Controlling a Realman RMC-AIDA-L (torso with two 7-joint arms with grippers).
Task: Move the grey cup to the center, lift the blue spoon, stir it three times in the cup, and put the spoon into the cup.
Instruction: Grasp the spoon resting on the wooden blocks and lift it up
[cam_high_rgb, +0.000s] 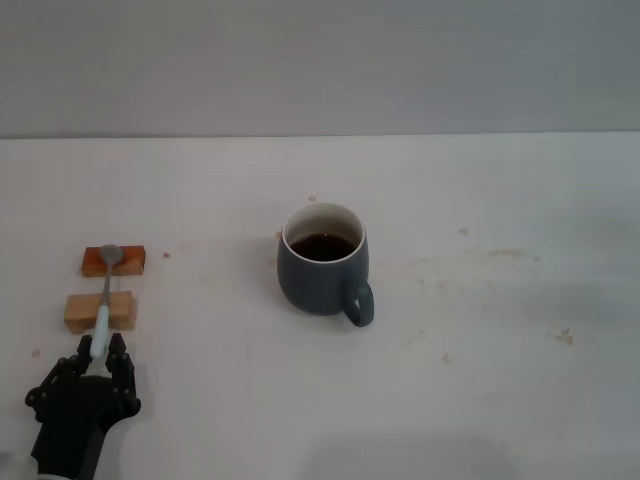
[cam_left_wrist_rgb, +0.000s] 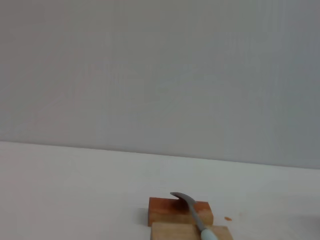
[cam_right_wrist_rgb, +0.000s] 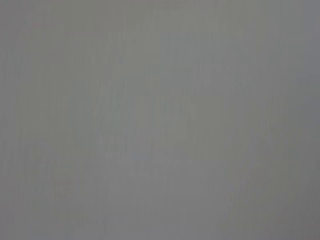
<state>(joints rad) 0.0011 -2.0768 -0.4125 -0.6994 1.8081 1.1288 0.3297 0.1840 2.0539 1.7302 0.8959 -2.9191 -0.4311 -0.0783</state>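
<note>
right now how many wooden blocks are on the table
2. The far block, reddish, lies under the blue spoon's bowl; the near block, paler, lies under its handle, just ahead of the left gripper. None seem hidden.

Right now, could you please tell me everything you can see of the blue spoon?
The blue spoon is small and slim, with a pale blue handle, a thin metal neck and a small grey bowl. It lies across two wooden blocks on the robot's left, the bowl on the far reddish block and the handle over the near pale one. The left gripper has its fingers either side of the handle's end; whether they clamp it is unclear.
</note>
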